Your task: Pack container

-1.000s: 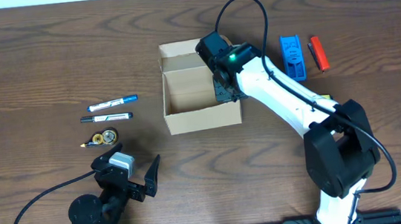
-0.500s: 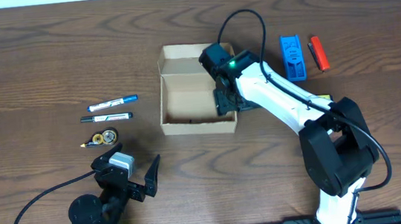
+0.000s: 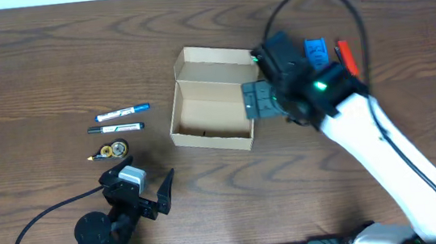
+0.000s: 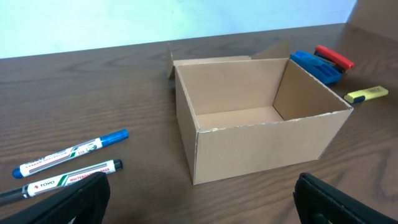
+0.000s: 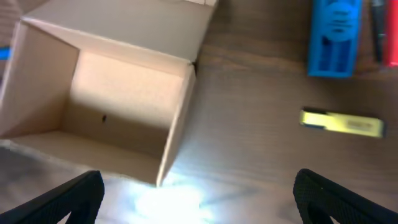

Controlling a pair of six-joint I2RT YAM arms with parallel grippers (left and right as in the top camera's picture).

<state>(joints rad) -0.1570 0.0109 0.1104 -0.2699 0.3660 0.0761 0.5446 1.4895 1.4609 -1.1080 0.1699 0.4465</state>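
Observation:
The container (image 3: 209, 111) is a tan cardboard box, open at the top, with its flap lid (image 3: 215, 58) folded back on the far side. Its inside looks bare apart from a small dark speck. My right gripper (image 3: 255, 102) hovers open just off the box's right wall. In the right wrist view the box (image 5: 106, 106) lies at the left, with one corner between the spread fingers of that gripper (image 5: 199, 205). My left gripper (image 3: 148, 178) stands open near the front edge, and nothing lies between the fingers of the gripper (image 4: 199, 211), which faces the box (image 4: 261, 118).
Left of the box lie a blue-capped marker (image 3: 122, 112), a black-capped marker (image 3: 115, 128) and a small yellow and black item (image 3: 111, 150). To its right are a blue object (image 5: 336, 34), a red object (image 3: 347, 56) and a yellow highlighter (image 5: 342, 122).
My right gripper opened, let go of the box's right wall and drew back up and to the right. The box slid a little left and turned slightly. The left arm stayed still.

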